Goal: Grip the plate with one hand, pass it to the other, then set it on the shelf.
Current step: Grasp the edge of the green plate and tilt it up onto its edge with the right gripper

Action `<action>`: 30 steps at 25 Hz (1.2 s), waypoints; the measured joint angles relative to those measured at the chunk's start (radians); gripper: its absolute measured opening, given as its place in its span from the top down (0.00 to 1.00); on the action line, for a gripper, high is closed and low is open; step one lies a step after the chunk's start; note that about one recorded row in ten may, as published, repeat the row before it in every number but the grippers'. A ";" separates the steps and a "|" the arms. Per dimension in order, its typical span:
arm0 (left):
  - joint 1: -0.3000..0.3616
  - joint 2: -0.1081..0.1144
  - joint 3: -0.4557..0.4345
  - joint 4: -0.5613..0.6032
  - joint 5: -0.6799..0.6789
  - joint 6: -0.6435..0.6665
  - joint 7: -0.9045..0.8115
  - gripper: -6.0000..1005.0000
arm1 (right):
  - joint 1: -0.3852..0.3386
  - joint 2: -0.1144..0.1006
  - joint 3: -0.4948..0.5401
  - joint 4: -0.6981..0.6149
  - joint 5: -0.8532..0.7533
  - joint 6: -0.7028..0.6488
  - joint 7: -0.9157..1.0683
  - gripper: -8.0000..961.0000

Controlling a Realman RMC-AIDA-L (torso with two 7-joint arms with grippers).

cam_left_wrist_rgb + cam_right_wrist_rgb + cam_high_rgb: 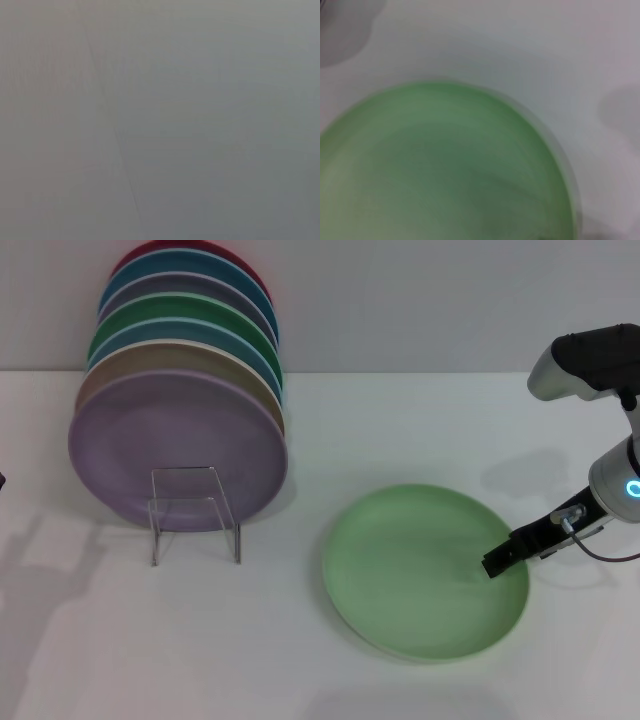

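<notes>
— Since you ask about the plate (420, 565) first: where does it lie?

— Flat on the white table (300, 660), face up, nearest the robot and right of centre. It is round, so it has no true long axis and points no particular way; from the head camera it shows as an oval wider than it is deep. The right wrist camera is filled by it — pale green plate (440, 170) with bare table beyond the rim.

— And the right gripper (497, 562)?

— It reaches in from the right, its dark tip over the plate's right edge, slanting down and to the left. I cannot tell how far its fingers are parted, but they do not have hold of the rim.

— The left gripper?

— Not seen. The left wrist camera shows only a plain grey surface.

— Farther back?

— The shelf (193, 510) — a small clear stand — sits upright, left of the plate and well apart from it. Just behind it a row of plates (180, 370) stands on edge, faces toward the camera, with a lilac plate (175, 440) in front and green, blue and red rims behind.
</notes>
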 joint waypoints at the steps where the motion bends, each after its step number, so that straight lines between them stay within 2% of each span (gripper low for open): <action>1: 0.000 0.000 0.000 0.000 0.000 0.000 0.000 0.22 | 0.000 0.000 0.000 -0.005 0.000 -0.002 0.000 0.14; 3: 0.000 0.000 0.001 0.000 0.000 0.001 0.000 0.22 | 0.004 -0.001 0.000 -0.028 -0.001 -0.011 0.000 0.14; 9: 0.000 0.000 0.001 0.000 0.000 0.001 0.000 0.22 | 0.008 -0.002 -0.003 -0.048 -0.002 -0.019 -0.003 0.34; 14: -0.002 0.000 0.001 0.000 0.000 0.001 0.000 0.22 | 0.009 -0.002 -0.012 -0.048 -0.002 -0.021 -0.004 0.55; 20: -0.002 0.001 0.001 0.000 0.000 0.001 0.000 0.22 | 0.010 -0.002 -0.017 -0.048 -0.002 -0.028 -0.004 0.65; 30: -0.001 0.002 0.001 0.000 0.000 -0.002 0.000 0.22 | 0.000 0.007 -0.091 -0.012 0.007 -0.049 -0.023 0.82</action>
